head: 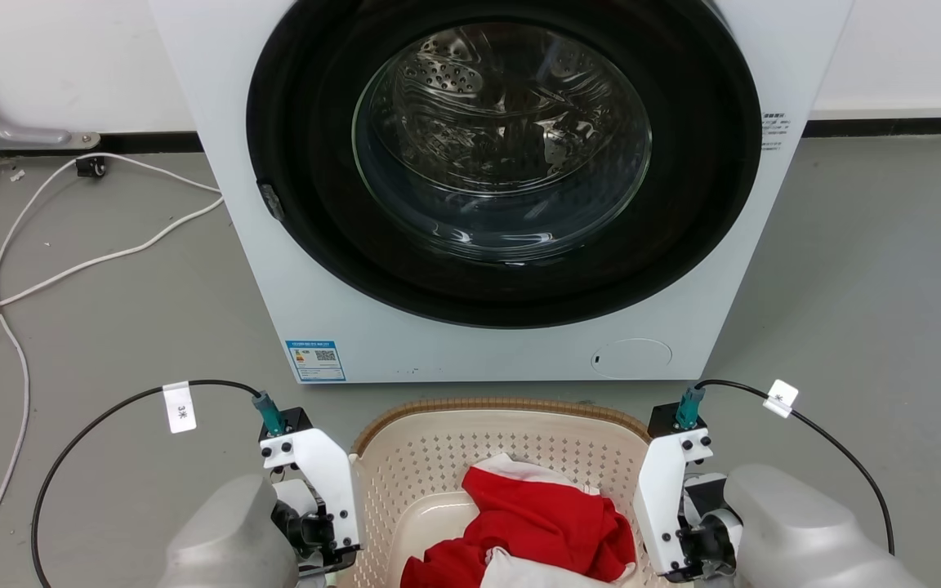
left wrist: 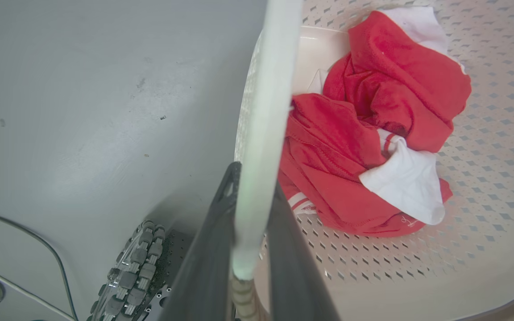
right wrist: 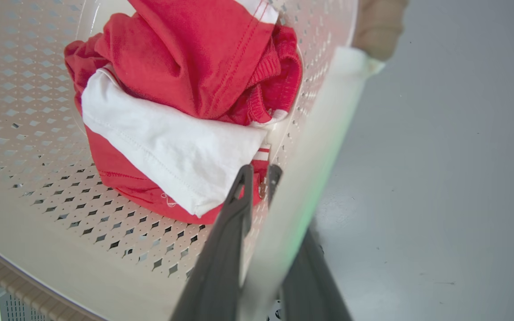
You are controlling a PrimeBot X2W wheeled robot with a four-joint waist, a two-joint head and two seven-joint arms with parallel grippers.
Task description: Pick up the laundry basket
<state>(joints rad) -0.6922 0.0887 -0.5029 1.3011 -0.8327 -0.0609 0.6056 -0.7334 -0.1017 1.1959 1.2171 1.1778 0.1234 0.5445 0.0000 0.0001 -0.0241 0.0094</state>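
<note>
The laundry basket (head: pixel 438 445), holding red and white clothing (head: pixel 536 514), sits between the robot's arms on the grey floor (head: pixel 111 327), just before the shut door of the white washer (head: pixel 340 310). The left tool (left wrist: pixel 257 178) is clenched on one white side handle (left wrist: pixel 268 89). The right tool (right wrist: pixel 259 171) grasps the other handle (right wrist: pixel 328 133).

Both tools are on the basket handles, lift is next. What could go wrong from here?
1. The left tool and right tool each pinch only a thin, smooth white handle of the laundry basket. It may slip or twist out.
2. Uneven lifting could tip the basket and spill the red and white garment.
3. The washer stands just beyond the rim, so a forward swing might knock it.
</note>
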